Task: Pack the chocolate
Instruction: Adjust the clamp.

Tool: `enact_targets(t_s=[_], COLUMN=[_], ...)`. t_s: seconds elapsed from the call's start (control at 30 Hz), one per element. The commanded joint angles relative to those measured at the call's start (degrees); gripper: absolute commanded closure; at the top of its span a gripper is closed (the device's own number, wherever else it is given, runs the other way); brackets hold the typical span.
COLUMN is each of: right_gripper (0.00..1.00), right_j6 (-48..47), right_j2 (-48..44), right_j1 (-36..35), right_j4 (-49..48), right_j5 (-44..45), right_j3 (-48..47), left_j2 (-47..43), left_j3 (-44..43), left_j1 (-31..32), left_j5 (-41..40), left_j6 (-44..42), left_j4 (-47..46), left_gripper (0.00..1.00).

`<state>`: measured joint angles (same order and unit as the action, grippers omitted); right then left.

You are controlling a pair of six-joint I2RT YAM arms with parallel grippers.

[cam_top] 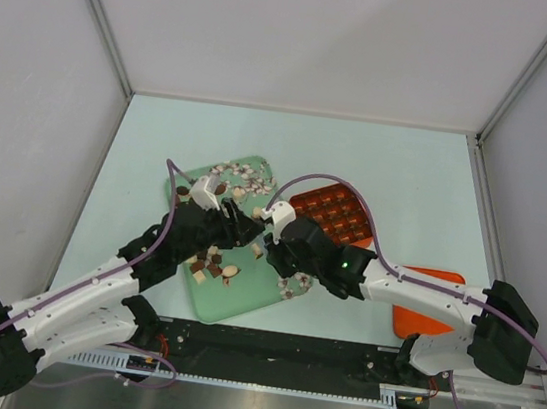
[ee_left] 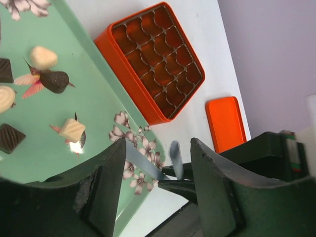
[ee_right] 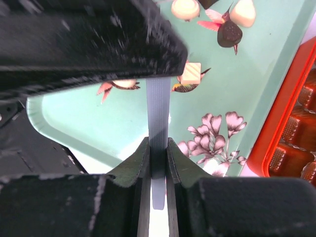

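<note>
The chocolate lies as several dark, brown and cream pieces [cam_top: 213, 265] on a green flowered tray [cam_top: 240, 303]; more pieces lie at its far edge [cam_top: 242, 172]. Both grippers meet above the tray. My right gripper [cam_top: 261, 240] is shut on a thin grey strip [ee_right: 158, 106], in the right wrist view [ee_right: 159, 148]. My left gripper [cam_top: 236, 222] is open, its jaws wide apart around the strip [ee_left: 143, 163] and the right fingertips [ee_left: 185, 186]; the strip touches its left finger. A dark piece [ee_left: 54, 80] and a cream square [ee_left: 72, 130] lie below.
An orange square box with a grid of cells [cam_top: 333, 212] stands just right of the tray, also in the left wrist view [ee_left: 129, 85]. Its flat orange lid [cam_top: 409, 323] lies near the right arm. White walls enclose the table on three sides.
</note>
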<state>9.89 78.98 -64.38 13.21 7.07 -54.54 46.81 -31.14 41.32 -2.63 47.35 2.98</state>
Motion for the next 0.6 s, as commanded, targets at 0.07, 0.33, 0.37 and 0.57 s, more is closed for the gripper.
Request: enact_targets(t_s=[0.07, 0.33, 0.37, 0.57], right_gripper=[0.88, 0.87, 0.87, 0.63], right_j6=[3.12, 6.1, 7.24, 9.26], right_j2=[-2.69, -3.3, -4.0, -7.61], right_j1=[-1.62, -3.21, -3.21, -1.72], right_j4=[-5.65, -8.55, -9.95, -14.77], right_j5=[3.82, 6.82, 6.99, 4.46], right_j3=[0.4, 2.42, 3.64, 6.47], left_j2=[-1.63, -1.54, -1.8, -3.65], left_j3=[1.43, 2.83, 2.92, 4.77], left_j1=[2.71, 4.38, 4.56, 4.47], left_j5=[-1.41, -0.97, -0.88, -1.32], left_j6=[3.36, 6.17, 6.61, 9.16], left_j4=[-2.89, -6.06, -6.41, -10.8], left_gripper=[0.44, 0.79, 0.86, 1.0])
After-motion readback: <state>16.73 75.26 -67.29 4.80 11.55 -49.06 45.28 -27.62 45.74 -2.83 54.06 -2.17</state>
